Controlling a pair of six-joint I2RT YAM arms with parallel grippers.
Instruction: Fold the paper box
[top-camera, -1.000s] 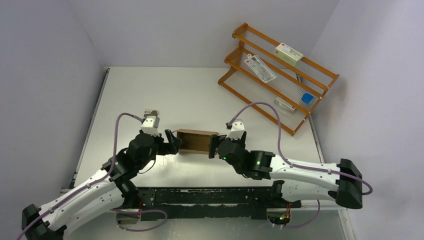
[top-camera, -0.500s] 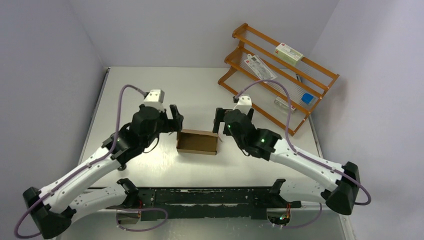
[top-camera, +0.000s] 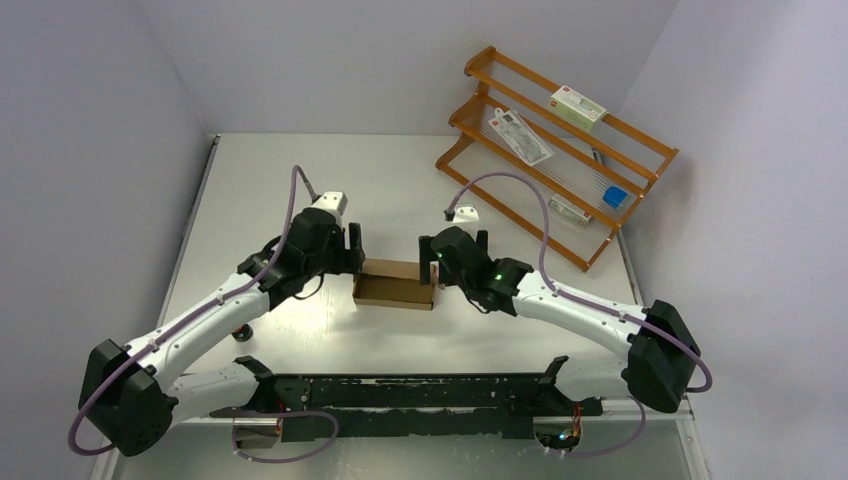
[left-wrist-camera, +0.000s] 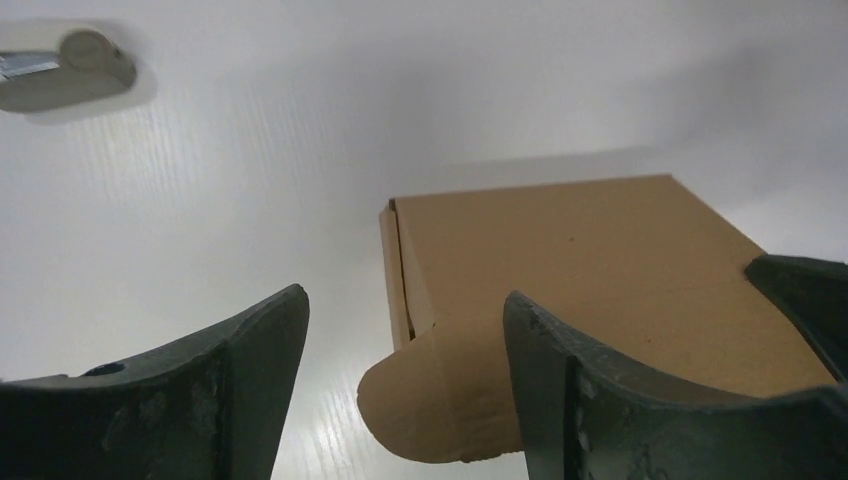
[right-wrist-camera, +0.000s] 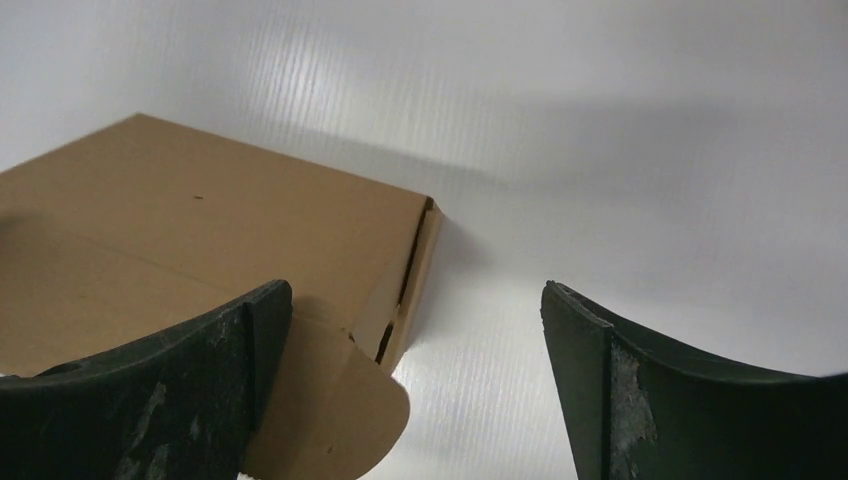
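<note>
Brown box on table; left gripper and right gripper flank its ends, both jaws spread, holding nothing.

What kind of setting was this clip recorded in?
Probably a lab test cell: plain pale walls close around a white table, with an orange rack of packages at the back right.

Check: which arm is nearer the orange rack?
Right. The right arm ends at the right end of the box, on the side facing the rack. The left arm ends at the box's left end, with the box between.
</note>
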